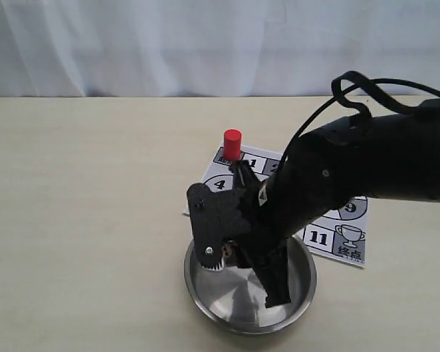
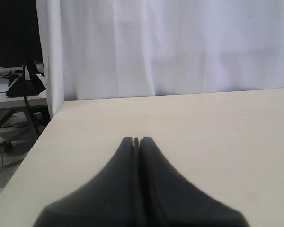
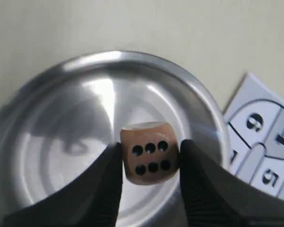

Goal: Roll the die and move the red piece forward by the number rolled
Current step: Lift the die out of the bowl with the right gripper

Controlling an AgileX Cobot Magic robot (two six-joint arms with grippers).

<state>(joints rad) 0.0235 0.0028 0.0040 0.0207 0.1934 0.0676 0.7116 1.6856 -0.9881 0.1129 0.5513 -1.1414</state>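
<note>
The die [image 3: 149, 158], a tan wooden cube, shows its six-pip face and sits between the black fingers [image 3: 104, 184] of my right gripper [image 3: 150, 144], held over the inside of the steel bowl [image 3: 61, 94]. In the exterior view the right gripper [image 1: 231, 257] points down into the bowl [image 1: 249, 326] and hides most of the die. The red piece [image 1: 232, 144] stands upright on the far corner of the numbered paper board [image 1: 345, 238], beyond the arm. My left gripper [image 2: 136, 140] is shut over bare table with nothing in it, and it is outside the exterior view.
The right arm [image 1: 367, 169] lies across most of the board, covering several squares. Squares 6, 4 and 5 [image 3: 267, 142] show beside the bowl. A white curtain [image 1: 220, 44] backs the table, and the table's edge [image 2: 42, 137] runs near the left gripper.
</note>
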